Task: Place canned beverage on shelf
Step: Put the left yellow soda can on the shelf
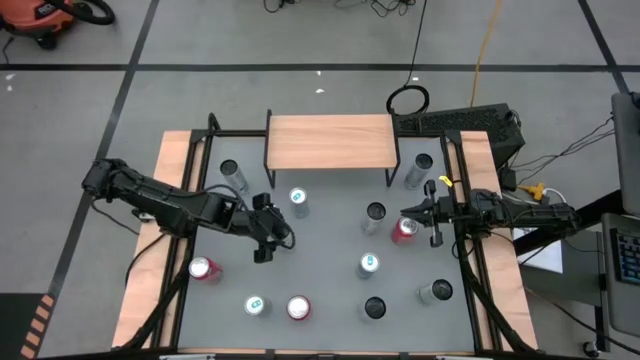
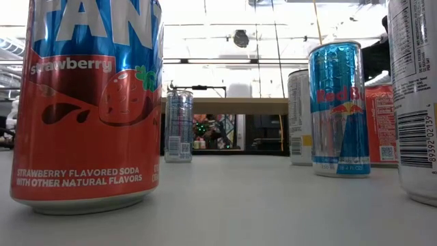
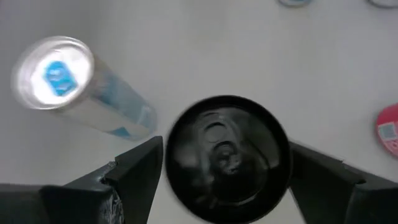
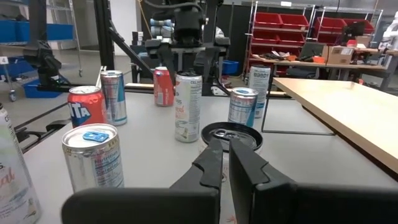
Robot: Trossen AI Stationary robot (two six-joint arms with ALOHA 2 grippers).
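Straddling the black-topped can with fingers spread wide, the left gripper should stay centred before closing — right gripper, pinched empty, waits beside a red can.

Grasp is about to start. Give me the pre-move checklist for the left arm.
1. Left gripper over the black-topped can: ok.
2. Can centred between the fingers: ok.
3. Fingers closed on the can: not ok, they stand open on either side.
4. Neighbouring blue-tabbed can apart from the fingers: ok.
5. Shelf top free of cans: ok.
6. Right gripper out of the way, shut beside the red can: ok.
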